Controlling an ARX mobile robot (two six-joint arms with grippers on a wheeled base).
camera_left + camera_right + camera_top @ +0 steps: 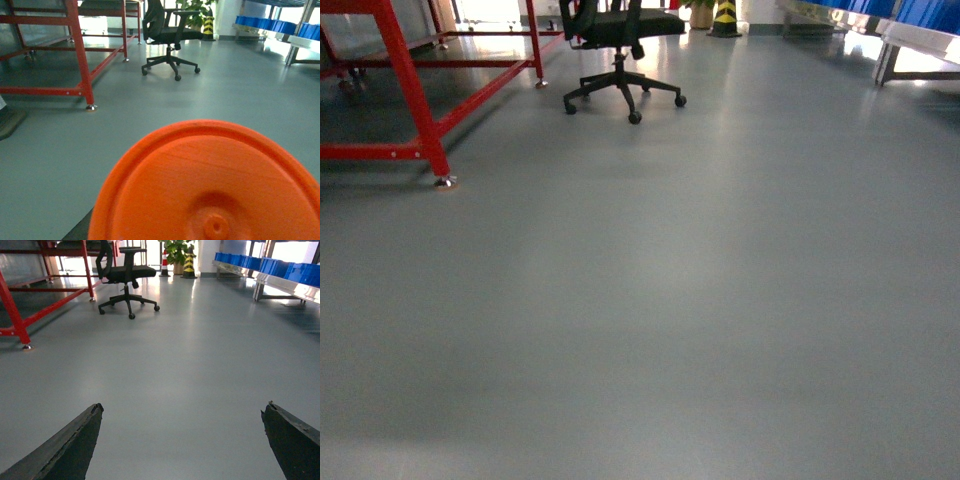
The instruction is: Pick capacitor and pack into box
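Right gripper (182, 440): jaws spread wide, both dark fingertips (70, 445) at the lower corners of the right wrist view, nothing between them but bare grey floor (190, 355).

Left gripper: jaws partly open, closed on the capacitor. The lower part of the left wrist view is filled by a round orange disc (210, 185) with a raised rim and a small central boss, very close to the lens.

Ahead of the right jaws and to their left: black office chair (125, 275) on a five-star base. Further left, red steel frame (12, 310) with a levelling foot on the floor. Ahead and to the right, a shelf run with blue bins (280, 270). Far ahead, a potted plant (175, 250) with a striped cone (189, 265) just beside it.

Capacitor: the round orange disc, held in the left gripper. Box: does not show in any of the three views; location cannot be told.

Head view: floor, chair, red frame, shelf with blue bins, striped cone; no arm visible.
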